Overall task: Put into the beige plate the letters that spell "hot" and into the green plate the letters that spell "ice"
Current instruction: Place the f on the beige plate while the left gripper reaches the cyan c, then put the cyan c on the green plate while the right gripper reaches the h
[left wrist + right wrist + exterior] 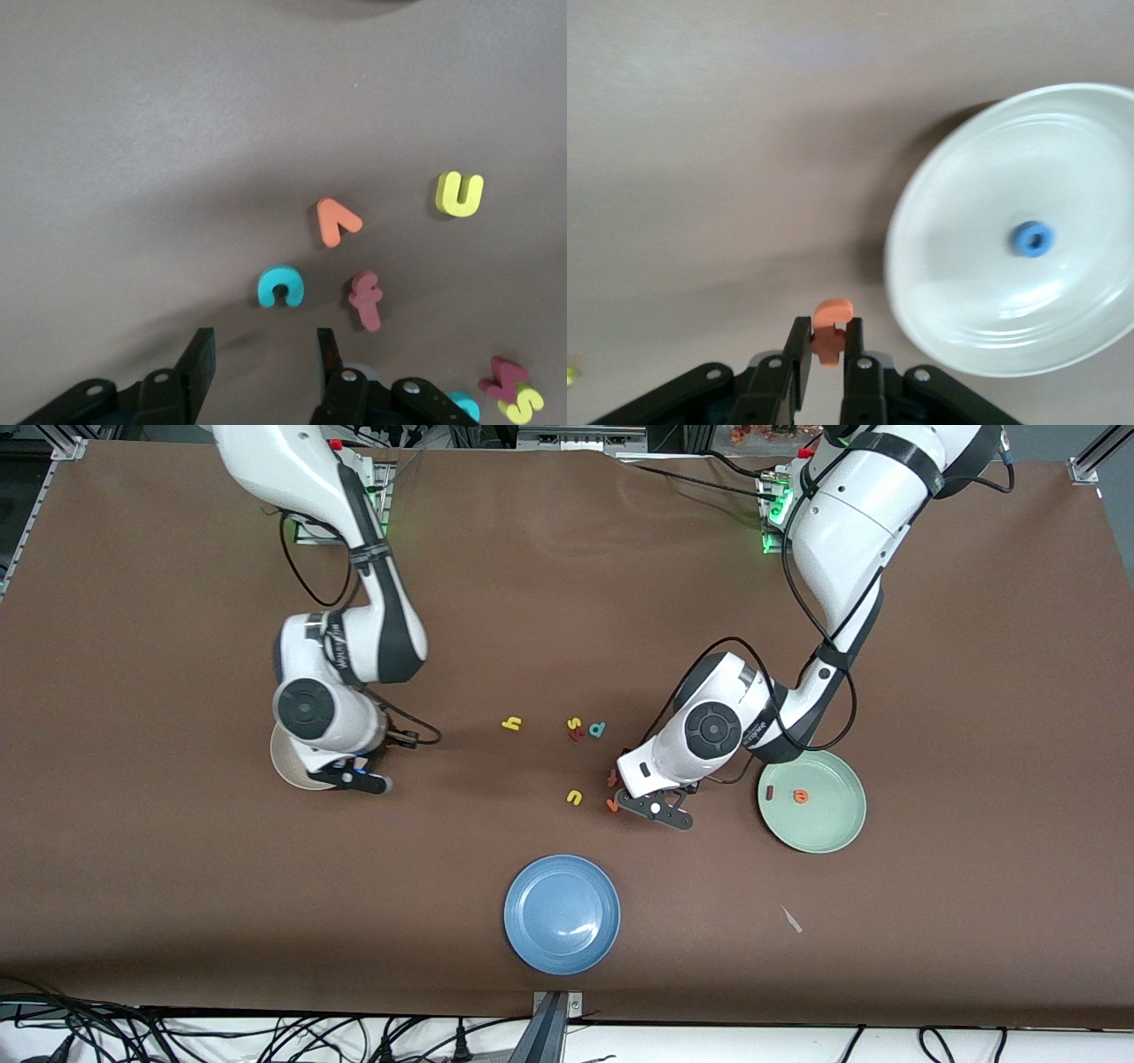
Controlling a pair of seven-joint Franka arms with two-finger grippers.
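While the right gripper [826, 347] is held over the table beside the beige plate [939, 292], its fingers are pinched on the orange "t" [830, 331]. The blue "o" [1031, 239] is seen lying inside that plate. In the front view the beige plate [285, 766] is mostly covered by the right arm, at that arm's end of the table.

The left gripper [264, 356] is positioned low over a loose group of letters near the green plate [828, 828]. Its fingers [199, 354] are spread apart with nothing between them, and the teal "c" [281, 286] lies on the table just ahead of the gap. An orange "v" [337, 220], a pinkish-red "t" [366, 300] and a yellow "u" [459, 193] lie near the "c".

In the green plate the orange "e" [800, 797] and the dark red "i" [769, 791] are found. The yellow "h" [511, 724] lies on the bare table between the two arms, farther from the front camera than the blue plate [562, 913]. A teal "d" [598, 730] lies beside a yellow and a red letter toward the left arm's end from the "h".
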